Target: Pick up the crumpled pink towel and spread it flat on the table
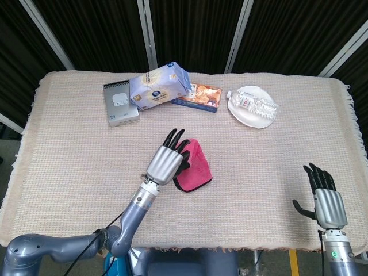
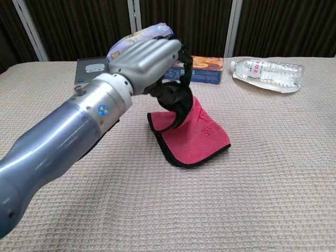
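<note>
Bare table cloth [image 1: 80,167] lies at three, six and nine o'clock of the towel [image 1: 194,167]. At twelve stand a box [image 1: 120,103], a tissue pack [image 1: 159,85], a carton [image 1: 198,96] and a bottle [image 1: 257,104] on a plate [image 1: 241,115], the first three close together.

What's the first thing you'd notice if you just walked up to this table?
The bright pink towel in the middle of the table, with the robot's left hand pinching one edge and lifting it while the rest lies on the cloth. Next, the clear water bottle lying on a white plate at the far right.
</note>
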